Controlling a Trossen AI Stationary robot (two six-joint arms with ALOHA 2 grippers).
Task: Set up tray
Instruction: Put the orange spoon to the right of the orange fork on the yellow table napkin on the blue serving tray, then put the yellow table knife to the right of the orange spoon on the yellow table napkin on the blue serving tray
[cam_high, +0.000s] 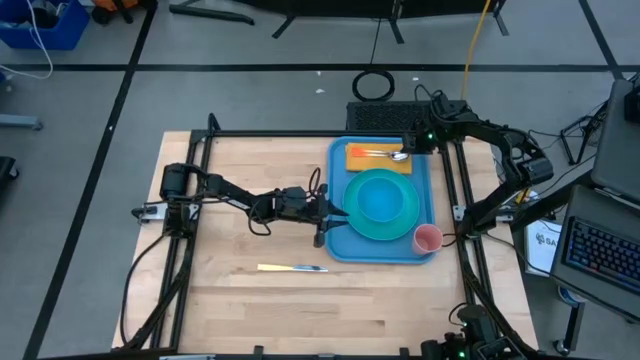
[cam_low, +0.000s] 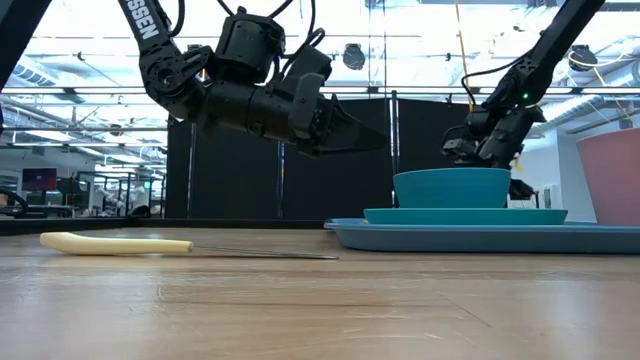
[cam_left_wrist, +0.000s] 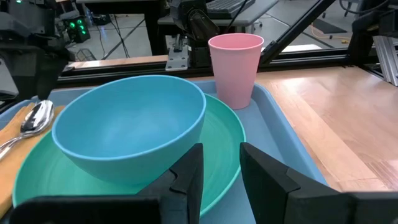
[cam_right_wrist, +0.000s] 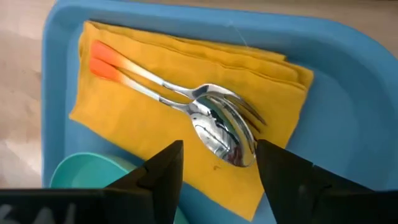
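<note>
Your right claw (cam_right_wrist: 217, 165) hangs half open, empty, right over the spoon (cam_right_wrist: 217, 134) and fork on the napkin (cam_right_wrist: 186, 118). Left claw (cam_left_wrist: 221, 165) is part open, holding nothing, at the tray (cam_high: 437, 195) edge, bowl (cam_left_wrist: 130, 127) just ahead.

In the right wrist view the tray (cam_right_wrist: 348, 112) is running off the frame on two sides, and the plate (cam_right_wrist: 87, 171) is showing only as a sliver at lower left. In the low view the pink cup (cam_low: 610, 180) is getting cut off at the right edge, and the bowl (cam_low: 452, 187) is hiding the right gripper's fingertips.
</note>
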